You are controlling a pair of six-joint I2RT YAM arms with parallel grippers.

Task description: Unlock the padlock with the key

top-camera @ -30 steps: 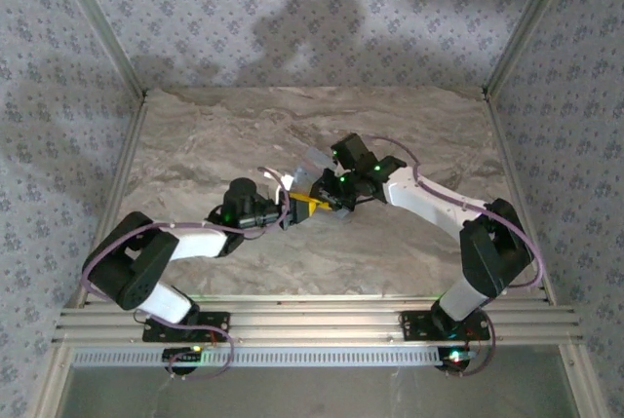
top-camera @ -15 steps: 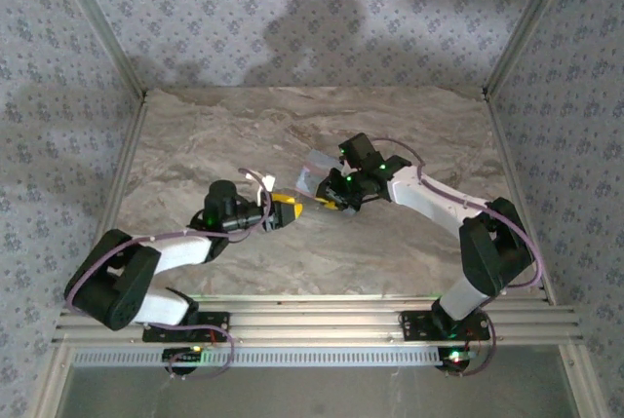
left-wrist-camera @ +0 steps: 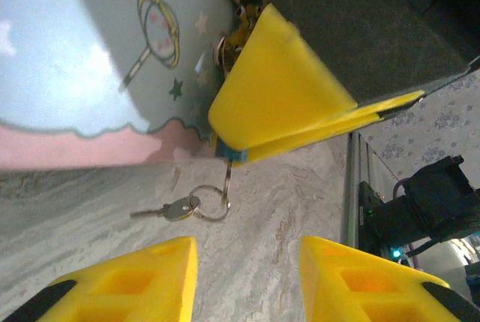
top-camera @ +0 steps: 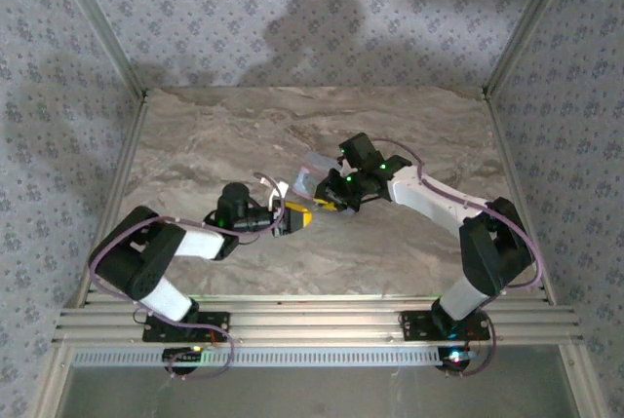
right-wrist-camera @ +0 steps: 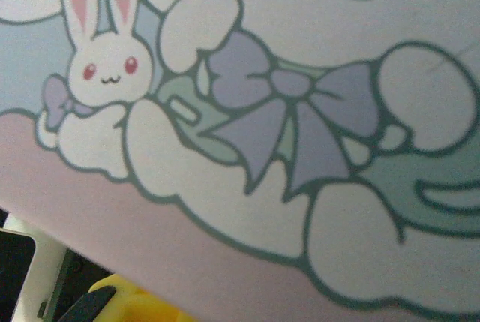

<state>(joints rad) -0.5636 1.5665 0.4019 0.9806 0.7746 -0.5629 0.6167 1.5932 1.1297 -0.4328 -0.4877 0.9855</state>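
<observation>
In the left wrist view a silver key (left-wrist-camera: 166,210) hangs above the marble table on a ring (left-wrist-camera: 212,203). The ring hangs from a tiny bluish padlock (left-wrist-camera: 232,156). My right gripper (top-camera: 325,197) is shut on that padlock, and its yellow fingers (left-wrist-camera: 277,85) press against the cartoon-lidded tin (left-wrist-camera: 90,59). My left gripper (left-wrist-camera: 247,281) is just short of the key, low over the table, open, with bare marble between its fingers (left-wrist-camera: 135,281). In the top view it (top-camera: 295,215) points right at the right gripper. The right wrist view looks close onto the tin's bunny lid (right-wrist-camera: 285,112).
The tin (top-camera: 310,174) stands tilted mid-table behind both grippers. A brass-and-dark fitting (left-wrist-camera: 238,18) sits at the tin's edge. Marble table (top-camera: 214,135) stretches bare to the left and back. Metal frame posts and patterned walls bound it.
My left arm drew back to the left half a second ago, then returned right toward the right gripper. Its jaws widened, then narrowed somewhat. The right arm and tin barely shifted.
</observation>
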